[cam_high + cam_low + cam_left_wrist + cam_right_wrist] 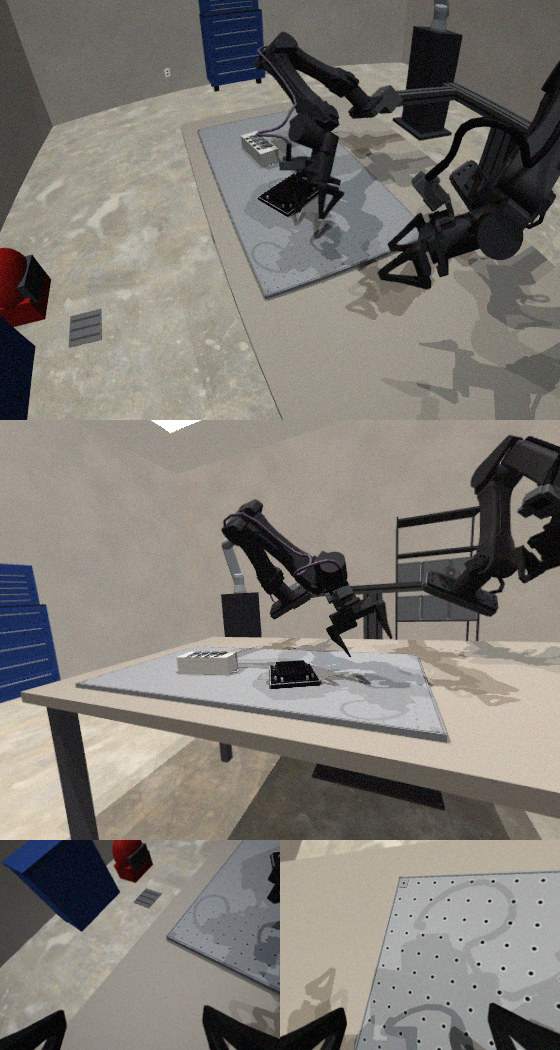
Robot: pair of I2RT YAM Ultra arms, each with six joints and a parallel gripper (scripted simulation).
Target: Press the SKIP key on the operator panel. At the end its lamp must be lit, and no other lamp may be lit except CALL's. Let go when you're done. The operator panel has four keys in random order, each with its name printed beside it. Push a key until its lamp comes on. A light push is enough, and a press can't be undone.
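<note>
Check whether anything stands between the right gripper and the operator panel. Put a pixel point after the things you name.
Yes: the black ridged block (283,193) (294,674) sits between the right gripper (310,211) (370,646) (417,1009) and the operator panel (263,153) (206,664), though low, beneath fingertip height.
</note>
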